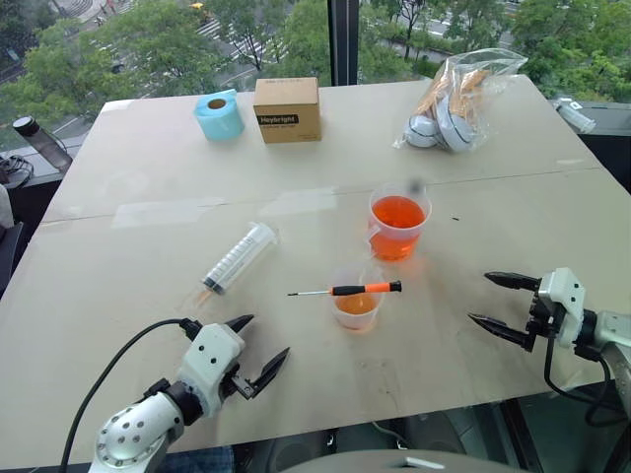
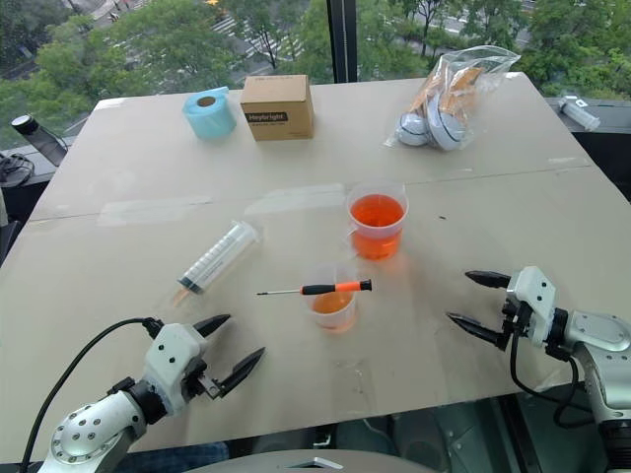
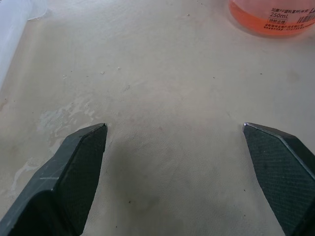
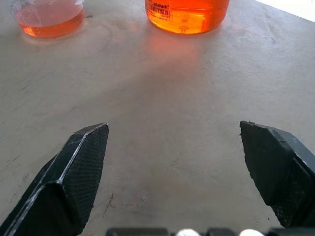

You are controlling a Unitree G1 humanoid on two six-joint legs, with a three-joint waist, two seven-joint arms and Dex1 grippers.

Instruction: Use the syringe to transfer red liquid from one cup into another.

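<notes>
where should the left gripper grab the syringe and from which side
Grip the syringe mid-barrel, across its width, coming from above. It lies flat and diagonal on the table, tip toward the open left gripper, with bare tabletop either side. The barrel is its thickest, straightest part; the tip looks too narrow.

Left wrist view: the small cup (image 3: 273, 17) is cut off at the picture's edge, its base and lower wall alone visible; the printed label is partly legible. A pale clear object (image 3: 12, 29) at the opposite corner is cropped and blurred; identity cannot be told.

Right wrist view: the measuring cup and the small cup (image 4: 48, 17) are both cut off, rims out of frame.

Head views: contents of the clear plastic bag (image 1: 458, 99) are indistinct. A dark bottle (image 1: 41, 141) is in view beyond the table's (image 1: 148, 236) left edge.
</notes>
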